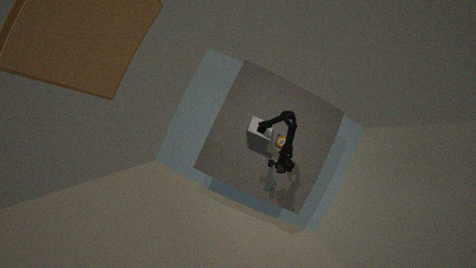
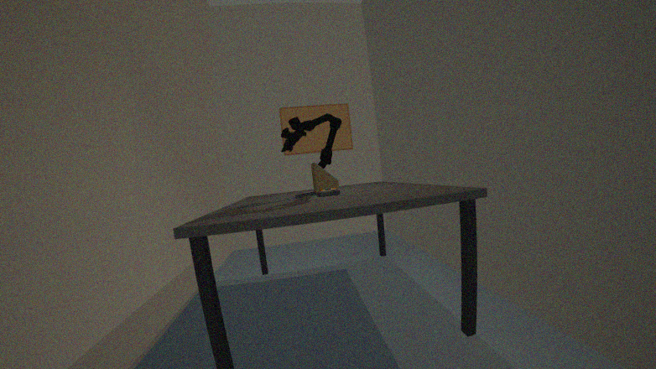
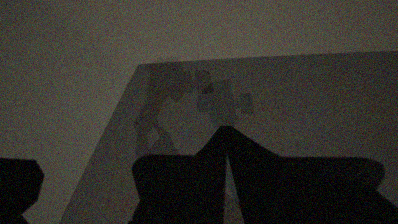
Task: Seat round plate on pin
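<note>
The round plate [image 1: 278, 142] [image 2: 323, 190] shows small in the top and exterior views, with an orange rim around a pale middle. It sits on the dark base [image 1: 277, 137] [image 2: 328, 193] on the table. The post, pin, hole and tab are too small to make out, and I cannot tell whether the plate lies flat. My gripper [image 2: 283, 150] [image 3: 225, 130] is shut, with nothing between its fingertips. It is high above the table, away from the plate, and points down at a slant in the exterior view. The wrist view shows neither plate nor base.
The arm is mounted on a pale block [image 1: 253, 123] [image 2: 324, 179] beside the base. In the top view the arm passes close to the right of the plate. The table [image 1: 229, 109] [image 2: 398, 197] carries the arm's shadow. An orange-brown panel [image 1: 76, 43] [image 2: 341, 137] is farther off.
</note>
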Robot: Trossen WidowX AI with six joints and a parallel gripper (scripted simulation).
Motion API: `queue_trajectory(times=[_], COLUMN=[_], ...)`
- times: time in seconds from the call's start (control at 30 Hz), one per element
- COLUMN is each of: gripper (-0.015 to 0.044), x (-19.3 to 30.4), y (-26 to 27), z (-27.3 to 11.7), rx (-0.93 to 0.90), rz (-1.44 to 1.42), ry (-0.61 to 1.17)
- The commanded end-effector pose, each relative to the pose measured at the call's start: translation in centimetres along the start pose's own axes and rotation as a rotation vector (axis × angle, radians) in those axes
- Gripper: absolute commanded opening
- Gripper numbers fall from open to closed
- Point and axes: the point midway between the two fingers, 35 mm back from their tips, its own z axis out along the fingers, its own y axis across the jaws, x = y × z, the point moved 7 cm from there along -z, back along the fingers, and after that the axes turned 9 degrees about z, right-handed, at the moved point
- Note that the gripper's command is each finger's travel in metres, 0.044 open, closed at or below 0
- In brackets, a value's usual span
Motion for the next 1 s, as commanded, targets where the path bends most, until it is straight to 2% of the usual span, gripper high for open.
queue_trajectory(times=[0.0,0.17,0.23,0.43,0.57,0.8,0.97], gripper=[0.0000,0.0000,0.0000,0.0000,0.0000,0.0000,0.0000], x=[5.1,12.2,13.5,21.9,23.4,23.5,25.0], y=[0.5,1.0,0.9,-0.6,-1.0,-1.0,-1.7], z=[1.9,3.2,3.3,3.4,3.3,3.4,4.9], rx=[0.012,-0.037,-0.053,-0.208,-0.248,-0.248,-0.248], rz=[-0.303,-0.732,-0.809,-1.279,-1.359,-1.359,-1.359], ry=[0.196,0.459,0.509,0.846,0.911,0.911,0.911])
